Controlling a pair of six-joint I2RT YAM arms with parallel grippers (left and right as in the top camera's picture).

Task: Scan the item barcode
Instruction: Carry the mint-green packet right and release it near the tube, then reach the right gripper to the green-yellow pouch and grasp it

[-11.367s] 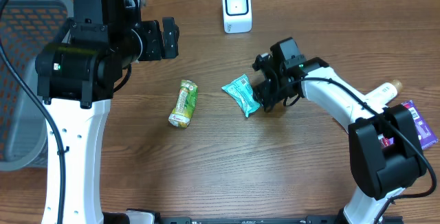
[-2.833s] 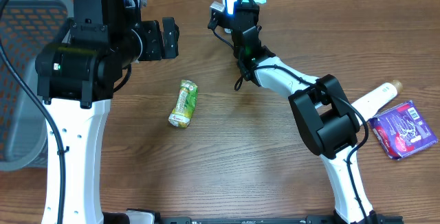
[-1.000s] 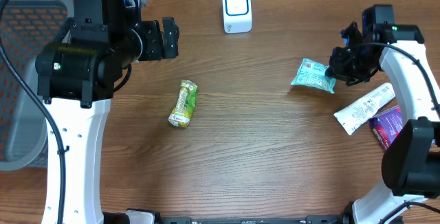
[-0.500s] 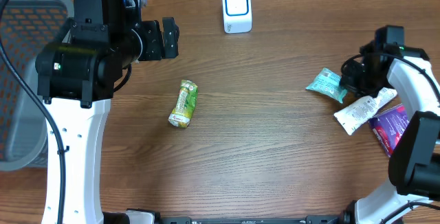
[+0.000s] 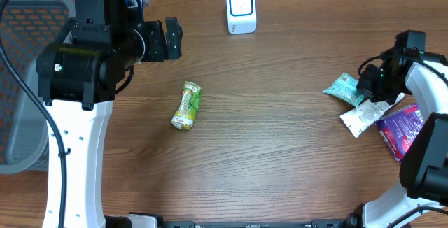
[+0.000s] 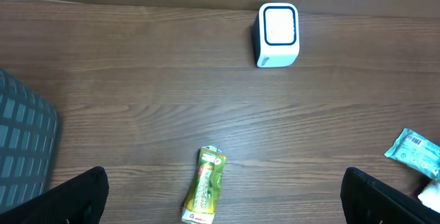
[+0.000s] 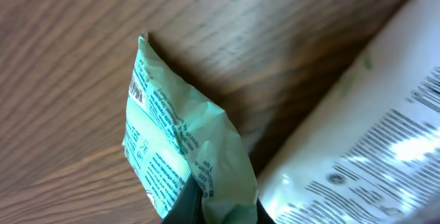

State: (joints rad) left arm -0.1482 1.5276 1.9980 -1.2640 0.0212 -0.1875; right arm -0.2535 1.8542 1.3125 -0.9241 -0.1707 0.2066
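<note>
The packet (image 5: 343,87) at the right gripper (image 5: 362,90) was mint green with dark print. Just beside that gripper lay a white tube (image 5: 367,114) with black lettering and a purple pack (image 5: 402,127), on a brown wood-grain table (image 5: 280,158).

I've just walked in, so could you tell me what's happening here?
The right gripper has its fingers shut on a teal packet, over on the right beside a white tube and a purple package. The left gripper hangs open, holding nothing. A green packet lies in the middle; the white scanner stands at the far edge.
</note>
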